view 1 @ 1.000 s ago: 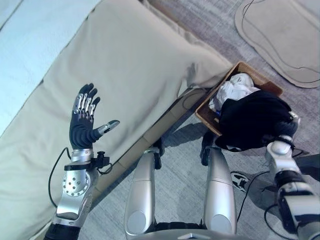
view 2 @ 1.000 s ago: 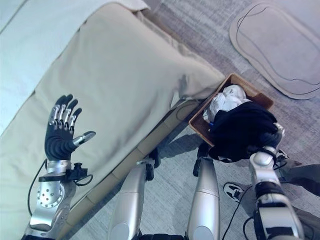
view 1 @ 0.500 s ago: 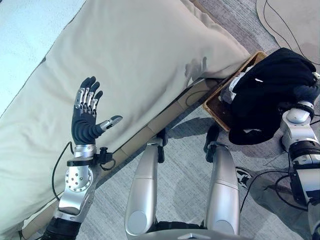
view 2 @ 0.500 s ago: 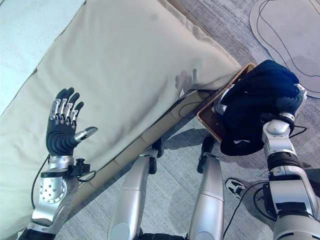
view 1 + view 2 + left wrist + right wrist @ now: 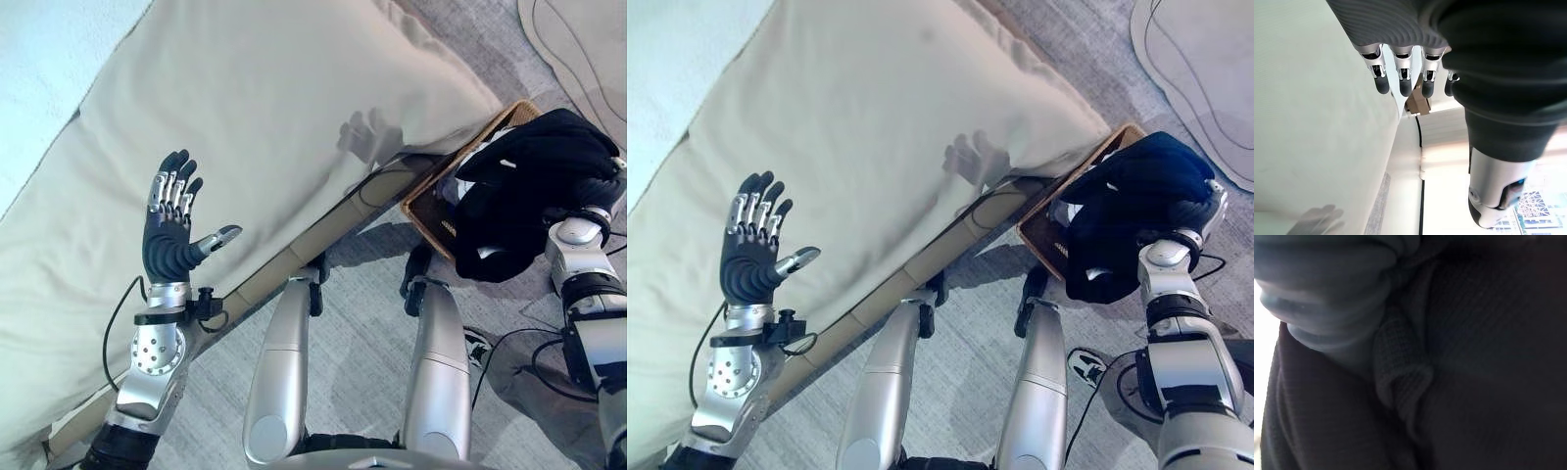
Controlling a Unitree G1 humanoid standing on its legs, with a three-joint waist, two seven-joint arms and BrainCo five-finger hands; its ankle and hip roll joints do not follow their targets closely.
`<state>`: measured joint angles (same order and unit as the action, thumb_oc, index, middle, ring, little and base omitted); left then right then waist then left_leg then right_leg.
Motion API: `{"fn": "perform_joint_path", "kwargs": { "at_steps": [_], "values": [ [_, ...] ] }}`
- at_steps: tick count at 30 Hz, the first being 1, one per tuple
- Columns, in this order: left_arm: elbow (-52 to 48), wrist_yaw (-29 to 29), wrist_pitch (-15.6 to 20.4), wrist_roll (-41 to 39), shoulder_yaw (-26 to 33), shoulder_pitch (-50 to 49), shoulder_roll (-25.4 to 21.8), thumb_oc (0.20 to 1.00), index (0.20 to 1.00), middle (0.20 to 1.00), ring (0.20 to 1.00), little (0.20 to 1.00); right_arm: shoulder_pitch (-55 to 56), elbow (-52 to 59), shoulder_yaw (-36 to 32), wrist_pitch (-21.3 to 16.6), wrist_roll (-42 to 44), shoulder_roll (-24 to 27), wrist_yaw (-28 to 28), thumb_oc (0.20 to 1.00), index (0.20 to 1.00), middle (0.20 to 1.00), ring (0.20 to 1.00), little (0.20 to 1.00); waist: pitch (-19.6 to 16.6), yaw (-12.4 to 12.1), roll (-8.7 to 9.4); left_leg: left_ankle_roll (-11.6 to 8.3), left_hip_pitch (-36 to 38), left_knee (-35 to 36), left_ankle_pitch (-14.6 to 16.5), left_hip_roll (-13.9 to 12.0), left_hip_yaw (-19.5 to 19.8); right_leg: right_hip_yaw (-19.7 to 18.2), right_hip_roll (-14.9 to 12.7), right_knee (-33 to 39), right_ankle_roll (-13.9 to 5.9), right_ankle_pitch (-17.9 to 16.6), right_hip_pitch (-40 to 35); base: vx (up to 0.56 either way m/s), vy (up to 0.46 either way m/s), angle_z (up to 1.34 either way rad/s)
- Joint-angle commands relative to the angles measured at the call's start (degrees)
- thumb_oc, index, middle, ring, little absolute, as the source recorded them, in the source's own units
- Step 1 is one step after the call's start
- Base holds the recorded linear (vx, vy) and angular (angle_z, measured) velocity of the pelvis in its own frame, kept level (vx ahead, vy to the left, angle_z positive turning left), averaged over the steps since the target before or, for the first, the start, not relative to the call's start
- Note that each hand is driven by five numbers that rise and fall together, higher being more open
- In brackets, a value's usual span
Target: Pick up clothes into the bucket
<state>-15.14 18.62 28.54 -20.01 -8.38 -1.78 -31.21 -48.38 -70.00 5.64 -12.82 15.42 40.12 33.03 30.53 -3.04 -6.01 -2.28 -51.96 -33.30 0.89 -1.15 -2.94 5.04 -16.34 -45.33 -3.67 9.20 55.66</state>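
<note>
A black garment hangs bunched over my right hand, which is buried in the cloth; the right wrist view is dark knit fabric from very close. The garment hangs over a brown woven basket on the floor beside the cushion, and a bit of white cloth peeks out under it. My left hand is raised above the beige cushion with its fingers straight and spread, holding nothing.
The big beige cushion fills the left and middle, with a pale blue surface beyond it. Grey carpet runs along the cushion's wooden base. A beige mat lies at the far right. A shoe shows near the basket.
The camera has shifted. The right hand has carried the black garment further over the basket, covering most of the white cloth. The left hand stays raised and open.
</note>
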Motion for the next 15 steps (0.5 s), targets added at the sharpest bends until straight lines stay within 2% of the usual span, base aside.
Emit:
{"fn": "perform_joint_path", "kwargs": {
  "at_steps": [1, 3, 9, 10, 11, 15],
  "values": [
    [-3.24, 0.19, 4.08, -0.49, 0.1, -1.51, 1.03, 1.0, 1.0, 1.0, 1.0, 1.0, -2.39, -3.88, 1.93, 0.13, 0.82, 3.62, -0.26, 0.2, 0.2, 0.2, 0.2, 0.2, -2.47, -0.32, -2.36, 0.44, -7.11, -6.06, 4.34, 0.49, -0.71, -6.16, -1.34, -0.26, -3.17, -1.87, 3.76, 0.0, 0.0, 0.0],
    [-3.88, 0.25, 4.13, -0.3, 0.48, -1.69, 1.04, 1.0, 1.0, 1.0, 1.0, 1.0, -2.61, -4.14, 1.42, 0.07, 1.17, 4.52, -0.14, 0.2, 0.2, 0.2, 0.2, 0.2, -2.98, -0.48, -2.81, 0.42, -8.94, -7.17, 4.44, 0.68, -0.73, -7.05, -1.57, -2.13, -3.14, -1.49, 6.08, 0.0, 0.017, 0.06],
    [-3.44, -0.24, 4.62, -1.48, 0.1, -1.92, 1.25, 1.0, 1.0, 1.0, 1.0, 1.0, -3.19, -3.85, 1.65, 0.19, 1.21, 5.45, 0.2, 0.2, 0.2, 0.2, 0.2, 0.2, -4.64, -1.0, -2.61, 0.64, -10.94, -8.09, 4.6, 1.0, -1.25, -7.69, -2.1, -3.53, -3.02, -1.03, 8.72, 0.02, 0.014, 0.0],
    [-3.41, -0.23, 4.72, -1.65, 0.02, -1.94, 1.23, 1.0, 1.0, 1.0, 1.0, 1.0, -3.62, -4.2, 1.61, 0.34, 1.25, 5.58, 0.51, 0.341, 0.341, 0.341, 0.341, 0.341, -4.79, -1.18, -2.55, 0.64, -10.85, -7.89, 4.57, 0.98, -1.31, -7.65, -2.19, -3.32, -3.04, -1.11, 8.64, 0.02, 0.005, -0.07],
    [-3.36, -0.21, 4.77, -1.76, -0.01, -1.81, 1.13, 1.0, 1.0, 1.0, 1.0, 1.0, -4.09, -4.66, 1.69, 0.43, 1.31, 5.7, 0.85, 1.0, 1.0, 1.0, 1.0, 1.0, -4.97, -1.31, -2.44, 0.65, -10.57, -7.47, 4.5, 0.91, -1.35, -7.56, -2.16, -2.82, -3.1, -1.2, 8.34, 0.01, 0.009, -0.04],
    [-2.77, -0.41, 4.74, -2.21, 0.21, -1.11, 1.11, 1.0, 1.0, 1.0, 1.0, 1.0, -4.21, -4.42, 1.45, 0.23, 2.1, 5.97, 0.67, 1.0, 1.0, 1.0, 1.0, 1.0, -5.46, -1.16, -1.87, 0.71, -9.35, -5.39, 4.12, 1.05, -1.42, -7.29, -2.14, -0.99, -3.37, -1.76, 7.33, 0.01, 0.009, 0.03]
  ]
}}
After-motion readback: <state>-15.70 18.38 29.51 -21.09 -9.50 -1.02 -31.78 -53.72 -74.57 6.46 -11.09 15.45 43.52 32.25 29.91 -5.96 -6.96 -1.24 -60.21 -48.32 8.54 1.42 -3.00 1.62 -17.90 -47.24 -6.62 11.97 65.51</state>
